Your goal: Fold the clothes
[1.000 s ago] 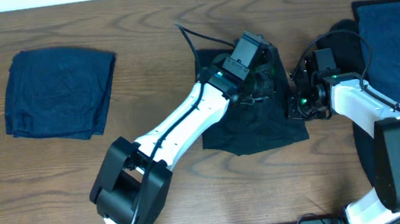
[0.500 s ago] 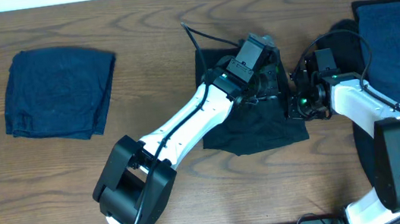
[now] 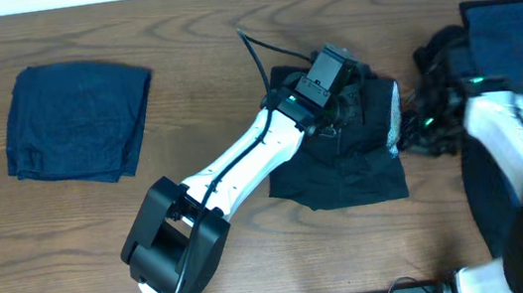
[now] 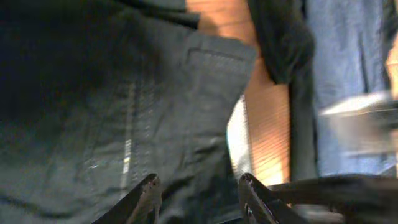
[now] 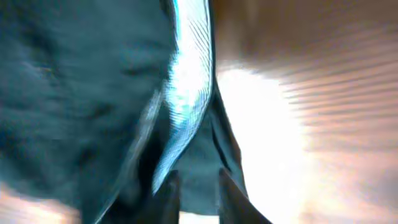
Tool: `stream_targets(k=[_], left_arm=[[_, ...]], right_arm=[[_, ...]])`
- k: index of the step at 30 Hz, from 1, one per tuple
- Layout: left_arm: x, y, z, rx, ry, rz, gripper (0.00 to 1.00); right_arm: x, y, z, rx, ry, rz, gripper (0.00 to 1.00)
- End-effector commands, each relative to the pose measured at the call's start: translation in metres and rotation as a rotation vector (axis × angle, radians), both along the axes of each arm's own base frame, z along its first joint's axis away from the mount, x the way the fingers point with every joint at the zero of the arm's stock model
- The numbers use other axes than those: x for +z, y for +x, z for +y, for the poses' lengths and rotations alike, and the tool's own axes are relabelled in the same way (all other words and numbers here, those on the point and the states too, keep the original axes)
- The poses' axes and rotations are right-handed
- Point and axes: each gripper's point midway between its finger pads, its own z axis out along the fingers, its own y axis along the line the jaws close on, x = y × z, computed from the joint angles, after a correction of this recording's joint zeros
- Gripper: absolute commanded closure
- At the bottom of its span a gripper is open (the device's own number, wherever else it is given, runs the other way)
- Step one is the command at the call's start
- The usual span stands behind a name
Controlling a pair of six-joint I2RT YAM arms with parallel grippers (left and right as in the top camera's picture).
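— Well, what sits around the black garment (image 3: 340, 172)?

— It lies crumpled mid-table on the brown, wood-grained table (image 3: 200, 54). Well apart to the left is a folded navy garment (image 3: 78, 121), a neat soft square. At the right edge a second navy garment (image 3: 519, 45) lies spread flat, and the right arm (image 3: 510, 136) reaches across its lower part.

— Anything in the way?

— From overhead, the left arm (image 3: 244, 164), white with black joints, crosses the left part of the black cloth. Its wrist camera hides the upper middle. A thin black cable (image 3: 252, 53) loops above the wood beside it.

— And the fingers?

— The left gripper (image 4: 199, 198) hangs over the black fabric with its fingers spread. Cloth shows through the gap, and none of it is pinched. The right gripper (image 5: 198, 194) is blurred. Its fingers stand a narrow gap apart by the garment's right edge, and I cannot tell whether they nip the cloth.

— The cloth itself?

— Thin, matte and limp, with stitched seams and soft folds. A pale hem (image 3: 394, 115) turns out along its right side, and it looks ribbed and lighter in the right wrist view. The outline is ragged, roughly a rectangle with a drooping lower corner.
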Motion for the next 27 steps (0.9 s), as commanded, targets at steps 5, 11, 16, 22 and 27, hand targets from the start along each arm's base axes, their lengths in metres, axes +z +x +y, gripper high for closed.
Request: stream_targets(k=[5,11,16,22,27], left_arm=[[-0.009,-0.008,0.016,-0.016,0.071,0.055,0.67],[-0.021,-0.048,0.006,-0.120,0.143,0.095,0.77],[-0.027,-0.075,-0.010,-0.208,0.170,0.073,0.78],[-0.045,-0.081,-0.010,-0.208,0.217,0.069,0.77],[-0.059,-0.084,-0.011,-0.211,0.228,0.103,0.77]], right_arm=[[0.095,0.011,-0.010,-0.027,-0.049,-0.283,0.72],[0.093,0.022,-0.004,0.002,-0.020,-0.317,0.99],[0.083,0.052,0.017,0.157,0.080,-0.397,0.99],[0.053,0.092,0.018,0.187,0.090,-0.435,0.99],[0.026,0.111,0.031,0.246,0.166,-0.449,0.99]])
